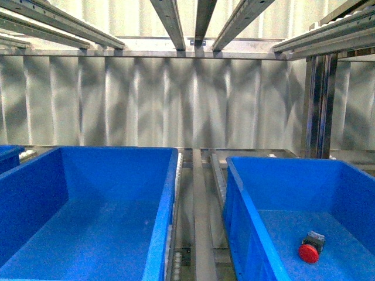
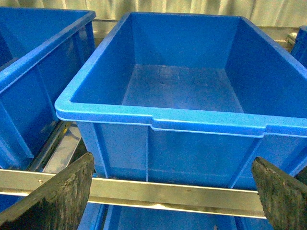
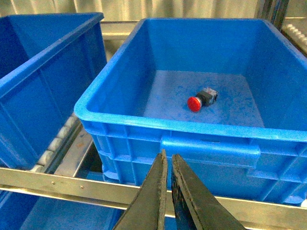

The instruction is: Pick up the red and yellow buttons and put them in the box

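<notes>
Two deep blue boxes sit side by side on a metal roller rack in front of the robot, with a pale corrugated wall [image 1: 146,99] behind them. The red button [image 1: 310,247] lies on its side on the floor of the right blue box [image 1: 245,202], its black body pointing toward the back wall and its red cap toward the near rim. It touches none of the walls. The left blue box [image 1: 167,199] shows only its bare floor.

Neither arm appears in the front view. In the right wrist view, the right gripper [image 3: 169,155] hangs outside the near wall of the box that holds the button, above a metal rail [image 3: 62,182]. Its jaws are pressed almost together with nothing between them. In the left wrist view, the left gripper [image 2: 172,158] faces the near wall of the bare box, jaws spread wide and holding nothing.
</notes>
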Controlling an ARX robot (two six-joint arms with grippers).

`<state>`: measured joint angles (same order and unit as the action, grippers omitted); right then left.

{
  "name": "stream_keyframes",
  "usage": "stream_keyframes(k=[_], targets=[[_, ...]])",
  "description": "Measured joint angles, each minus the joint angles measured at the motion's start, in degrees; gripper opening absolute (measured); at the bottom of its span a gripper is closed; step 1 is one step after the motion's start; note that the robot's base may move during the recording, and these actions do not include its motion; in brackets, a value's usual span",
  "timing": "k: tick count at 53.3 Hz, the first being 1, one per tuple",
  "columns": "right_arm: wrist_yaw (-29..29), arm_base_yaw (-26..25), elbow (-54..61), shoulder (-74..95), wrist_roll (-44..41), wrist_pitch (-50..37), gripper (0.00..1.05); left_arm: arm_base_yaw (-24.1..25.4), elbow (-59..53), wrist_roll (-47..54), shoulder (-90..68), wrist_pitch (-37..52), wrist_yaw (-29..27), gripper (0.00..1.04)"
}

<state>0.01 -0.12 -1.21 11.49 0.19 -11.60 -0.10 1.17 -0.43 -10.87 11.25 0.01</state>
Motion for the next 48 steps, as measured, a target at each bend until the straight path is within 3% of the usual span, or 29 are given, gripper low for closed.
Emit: stream_keyframes(k=[6, 11, 26, 48], targets=[[0.0, 0.0, 0.0, -1.3, 0.0, 1.4, 0.03, 0.0, 0.0, 0.0, 0.0, 0.0, 0.0, 0.97], [0.0, 0.0, 0.0, -9.1, 0.0, 10.8, 0.03, 0.0, 0.0, 0.0, 0.0, 0.0, 0.0, 0.97], [0.0, 0.0, 0.0, -11.1, -0.1, 11.5, 0.04, 0.0, 0.0, 0.0, 0.0, 0.0, 0.0, 0.97], [0.0, 0.0, 0.0, -11.2, 0.0, 11.5, 0.75, 0.0, 0.0, 0.0, 0.0, 0.0, 0.0, 0.97]])
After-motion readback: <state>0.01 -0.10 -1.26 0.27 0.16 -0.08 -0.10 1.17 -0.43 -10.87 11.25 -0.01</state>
